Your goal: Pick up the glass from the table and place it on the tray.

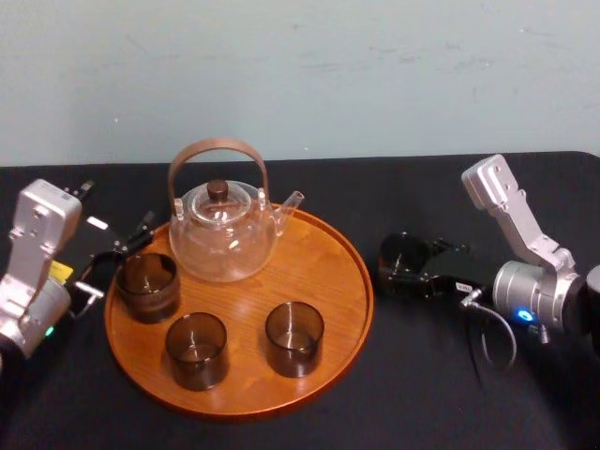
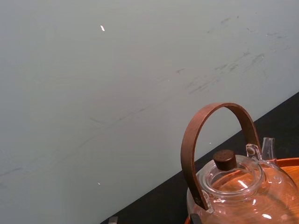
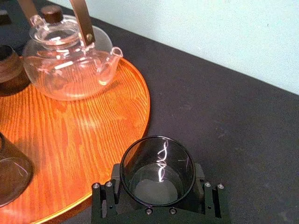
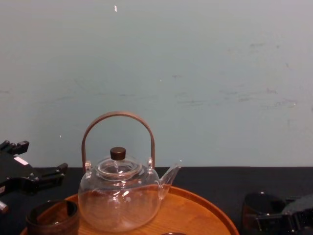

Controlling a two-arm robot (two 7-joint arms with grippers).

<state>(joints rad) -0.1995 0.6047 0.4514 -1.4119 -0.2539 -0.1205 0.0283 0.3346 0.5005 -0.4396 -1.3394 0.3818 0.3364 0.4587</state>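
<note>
While our left tool (image 1: 112, 261) rests released beside the round, grainy wooden tray (image 1: 328, 309), that tray lies left of the glass (image 1: 401, 262). The dark, smooth cylinder stands upright just off the tray's right edge over the black worktop (image 1: 422, 384), clasped by our nearer right tool (image 3: 159, 187).

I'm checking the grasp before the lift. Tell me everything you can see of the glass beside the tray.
The glass is a short, dark-tinted, see-through cylinder, open-topped, seemingly empty. It stands upright on the black table, just right of the tray and clear of its rim. The right hand is closed on it, one finger at each side.
</note>
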